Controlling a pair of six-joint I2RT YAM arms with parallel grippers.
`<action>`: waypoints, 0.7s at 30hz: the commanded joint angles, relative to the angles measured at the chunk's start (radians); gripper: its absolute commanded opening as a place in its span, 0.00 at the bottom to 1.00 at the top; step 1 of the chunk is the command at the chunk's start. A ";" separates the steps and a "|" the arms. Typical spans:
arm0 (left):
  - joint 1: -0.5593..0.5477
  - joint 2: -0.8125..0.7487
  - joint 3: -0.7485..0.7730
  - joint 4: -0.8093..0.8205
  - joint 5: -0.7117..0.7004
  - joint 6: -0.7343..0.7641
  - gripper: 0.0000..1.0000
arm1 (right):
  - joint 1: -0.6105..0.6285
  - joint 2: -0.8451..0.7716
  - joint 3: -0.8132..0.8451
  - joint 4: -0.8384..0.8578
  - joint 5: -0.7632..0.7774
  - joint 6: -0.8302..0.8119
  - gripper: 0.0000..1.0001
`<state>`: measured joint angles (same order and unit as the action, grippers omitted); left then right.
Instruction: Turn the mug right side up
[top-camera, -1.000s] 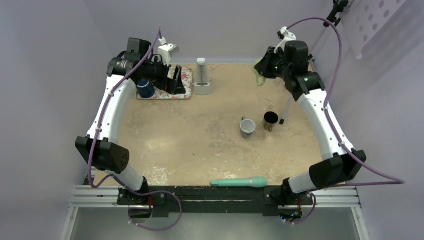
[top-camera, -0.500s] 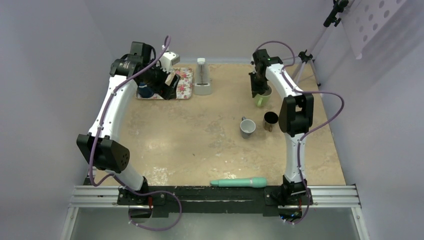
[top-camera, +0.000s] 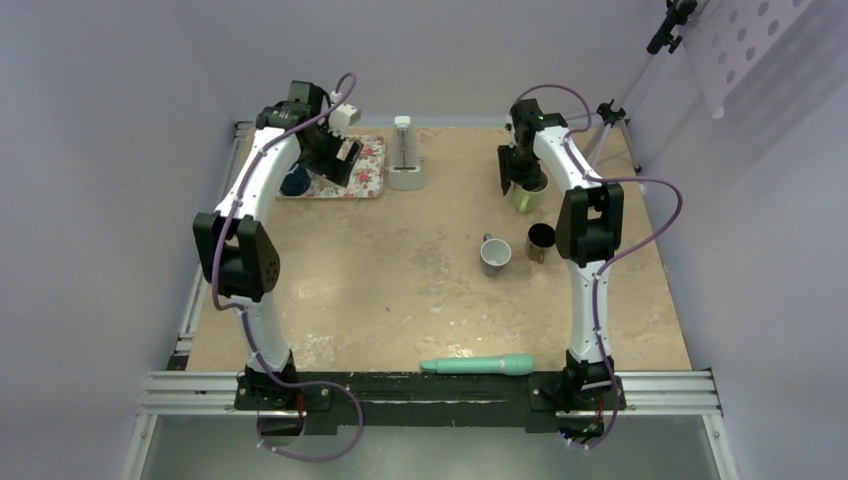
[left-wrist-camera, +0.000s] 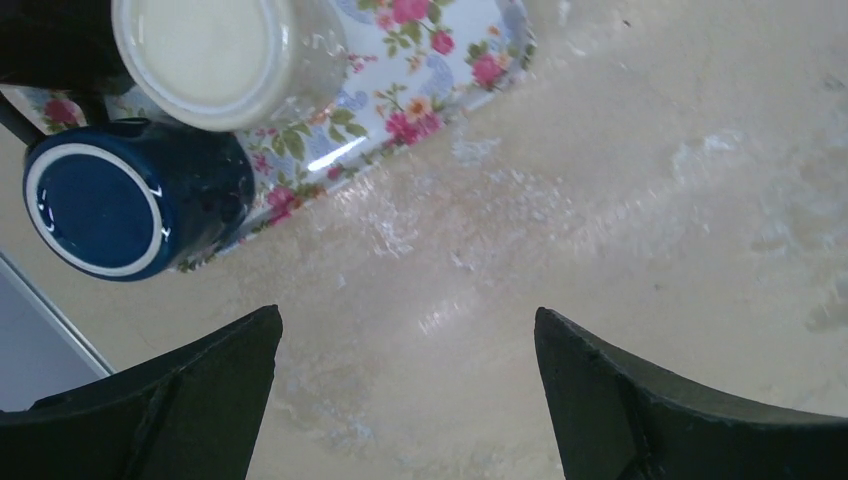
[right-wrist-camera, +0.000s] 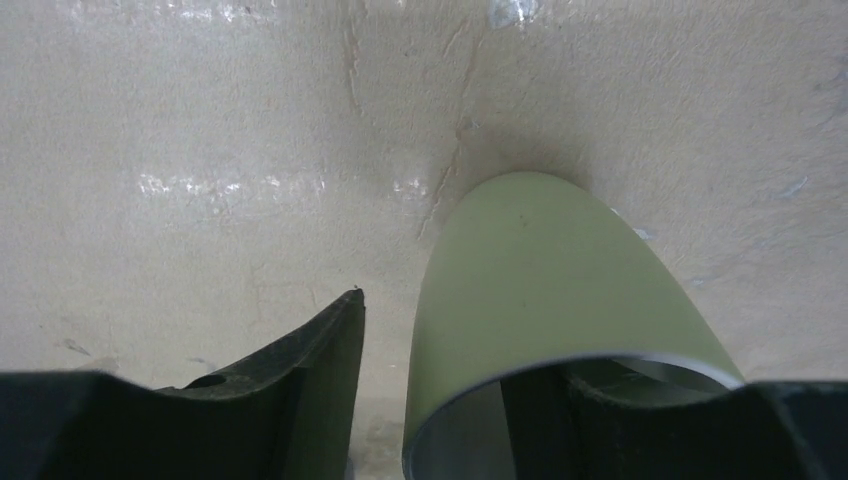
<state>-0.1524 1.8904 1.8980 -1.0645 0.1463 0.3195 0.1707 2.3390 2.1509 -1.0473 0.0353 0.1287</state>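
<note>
A green mug (top-camera: 527, 198) stands with its mouth up at the back right of the table. In the right wrist view the green mug (right-wrist-camera: 560, 290) fills the lower right. My right gripper (top-camera: 520, 178) (right-wrist-camera: 445, 340) straddles its wall: one finger is inside the mug, the other finger (right-wrist-camera: 320, 350) is outside with a visible gap to the wall. My left gripper (top-camera: 340, 160) (left-wrist-camera: 405, 320) is open and empty over bare table in front of the floral tray (top-camera: 368, 172) (left-wrist-camera: 440, 80). A dark blue mug (top-camera: 293, 180) (left-wrist-camera: 120, 205) and a white cup (left-wrist-camera: 215, 50) sit on the tray.
A grey mug (top-camera: 495, 255) and a dark mug (top-camera: 541, 240) stand upright mid-right. A white stand (top-camera: 405, 158) is at the back centre. A teal cylinder (top-camera: 478, 365) lies at the near edge. A tripod (top-camera: 610, 112) stands at the back right corner.
The right arm came down from a raised pose and set the green mug on the table. The left arm folded, its gripper shifting slightly left over the tray's edge.
</note>
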 joint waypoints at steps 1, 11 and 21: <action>0.007 0.103 0.097 0.182 -0.141 -0.146 1.00 | -0.004 -0.027 0.081 -0.004 0.018 -0.009 0.55; 0.018 0.408 0.381 0.284 -0.342 -0.245 1.00 | 0.014 -0.245 -0.071 0.058 0.010 -0.004 0.64; 0.026 0.455 0.319 0.320 -0.198 -0.090 0.95 | 0.064 -0.364 -0.174 0.059 -0.002 -0.021 0.64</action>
<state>-0.1318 2.3642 2.2269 -0.7712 -0.1219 0.1604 0.2131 2.0136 2.0064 -1.0065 0.0566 0.1226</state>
